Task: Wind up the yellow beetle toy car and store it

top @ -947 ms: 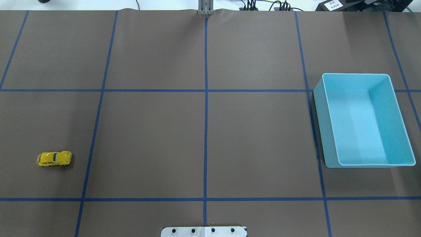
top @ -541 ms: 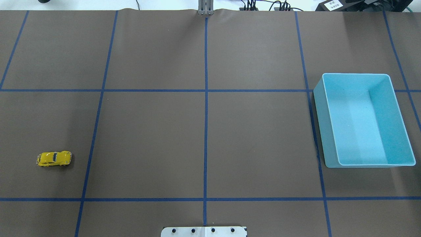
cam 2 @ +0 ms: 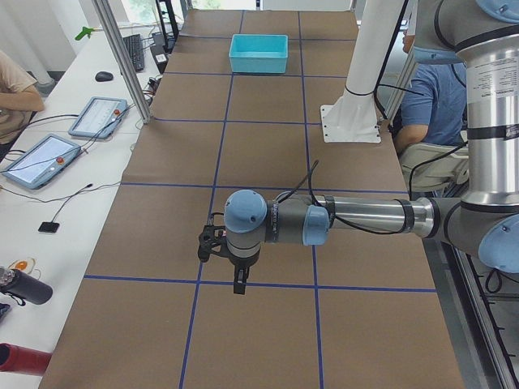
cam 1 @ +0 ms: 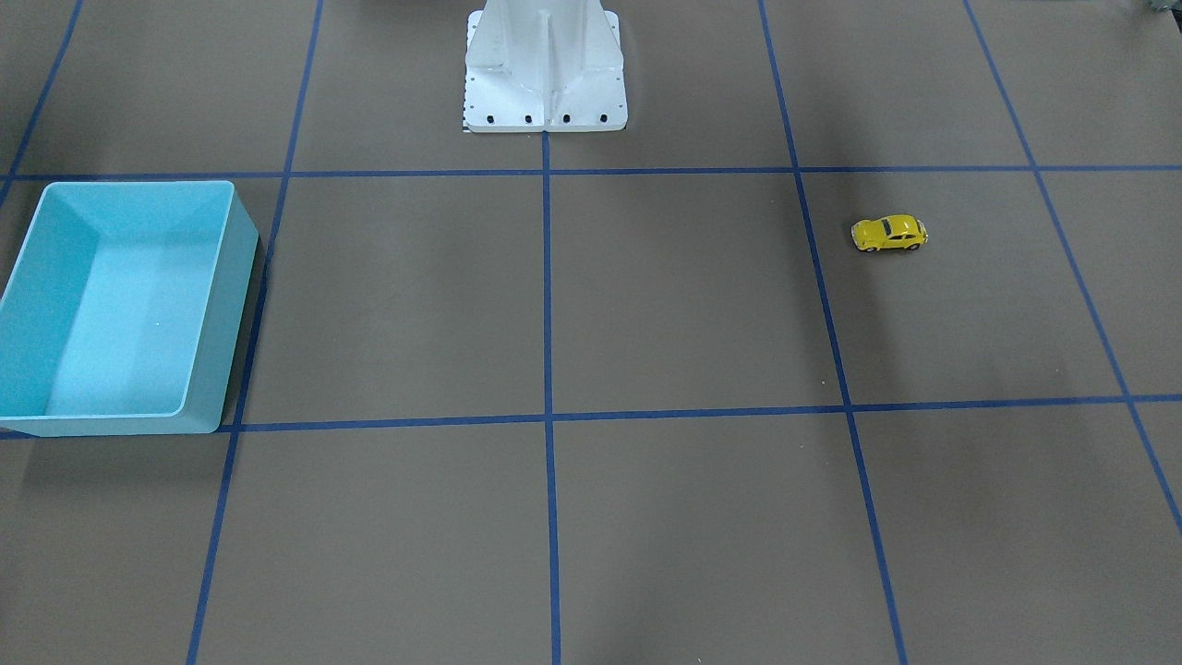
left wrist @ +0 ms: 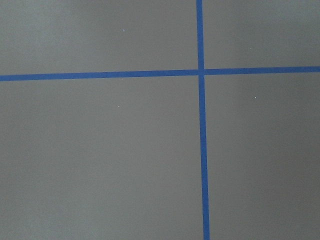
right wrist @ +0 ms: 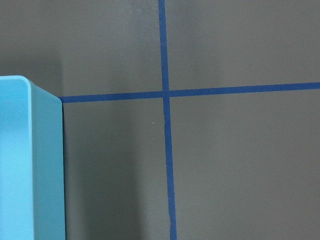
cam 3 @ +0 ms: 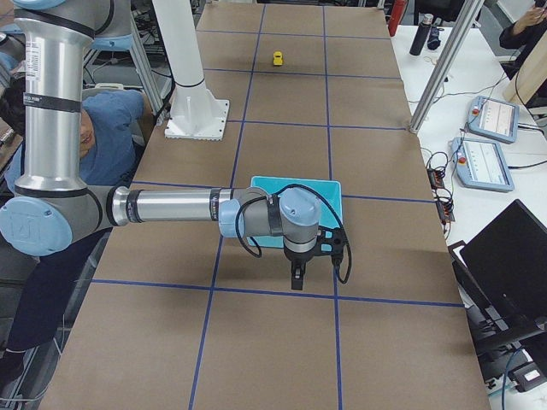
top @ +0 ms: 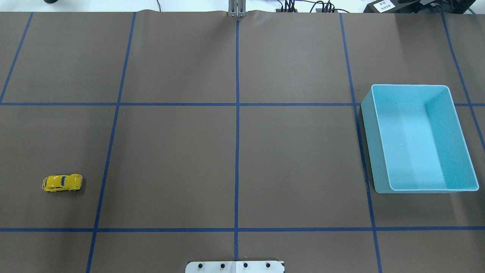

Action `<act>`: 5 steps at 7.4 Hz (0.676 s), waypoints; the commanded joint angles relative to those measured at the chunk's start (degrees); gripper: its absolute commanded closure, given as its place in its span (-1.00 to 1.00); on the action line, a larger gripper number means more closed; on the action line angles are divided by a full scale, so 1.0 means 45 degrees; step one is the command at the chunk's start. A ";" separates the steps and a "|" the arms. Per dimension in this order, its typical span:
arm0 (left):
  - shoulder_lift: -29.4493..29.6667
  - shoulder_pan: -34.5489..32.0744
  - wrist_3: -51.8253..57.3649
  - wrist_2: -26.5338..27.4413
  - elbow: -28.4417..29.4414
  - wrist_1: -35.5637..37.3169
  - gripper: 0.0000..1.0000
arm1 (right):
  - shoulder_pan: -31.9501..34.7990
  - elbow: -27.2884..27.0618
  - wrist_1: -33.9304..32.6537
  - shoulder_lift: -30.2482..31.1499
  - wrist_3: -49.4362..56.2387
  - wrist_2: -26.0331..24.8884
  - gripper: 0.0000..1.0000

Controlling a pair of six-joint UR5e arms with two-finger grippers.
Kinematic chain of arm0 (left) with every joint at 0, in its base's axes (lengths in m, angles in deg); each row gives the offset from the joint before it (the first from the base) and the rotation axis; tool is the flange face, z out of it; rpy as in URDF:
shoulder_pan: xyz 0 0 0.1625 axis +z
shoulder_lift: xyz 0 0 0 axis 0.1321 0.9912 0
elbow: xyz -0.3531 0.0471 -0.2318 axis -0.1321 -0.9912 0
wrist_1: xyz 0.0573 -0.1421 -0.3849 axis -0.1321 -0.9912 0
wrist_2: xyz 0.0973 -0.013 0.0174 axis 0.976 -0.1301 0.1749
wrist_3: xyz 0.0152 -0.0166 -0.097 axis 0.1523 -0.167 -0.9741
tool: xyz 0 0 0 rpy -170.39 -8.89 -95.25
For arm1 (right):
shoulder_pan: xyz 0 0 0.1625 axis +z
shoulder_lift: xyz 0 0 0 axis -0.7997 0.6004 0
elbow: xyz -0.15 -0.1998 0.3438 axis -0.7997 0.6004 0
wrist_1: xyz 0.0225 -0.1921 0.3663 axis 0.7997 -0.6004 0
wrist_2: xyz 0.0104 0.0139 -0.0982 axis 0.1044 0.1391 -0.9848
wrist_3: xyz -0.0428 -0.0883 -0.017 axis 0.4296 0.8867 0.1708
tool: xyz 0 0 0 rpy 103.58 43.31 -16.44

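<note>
The yellow beetle toy car [top: 62, 182] stands on its wheels on the brown mat at the table's left side, also seen in the front-facing view [cam 1: 888, 234] and small at the far end of the right view [cam 3: 278, 58]. Nothing touches it. My left gripper [cam 2: 240, 284] hangs above the mat in the exterior left view only; whether it is open or shut I cannot tell. My right gripper [cam 3: 297, 278] hangs beside the turquoise bin [cam 3: 295, 184] in the exterior right view only; its state I cannot tell either.
The turquoise bin [top: 416, 88] sits at the table's right side, its wall at the left edge of the right wrist view [right wrist: 45, 165]. Blue tape lines [top: 237, 151] grid the mat. The white robot base [cam 1: 545, 83] stands at the mat's edge. People sit beside the table.
</note>
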 commanded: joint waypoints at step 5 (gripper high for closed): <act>0.0988 0.4324 -0.0034 0.0500 -0.2431 0.0079 -1.00 | 0.0005 -0.0113 -0.0008 0.0117 0.0000 0.0039 -1.00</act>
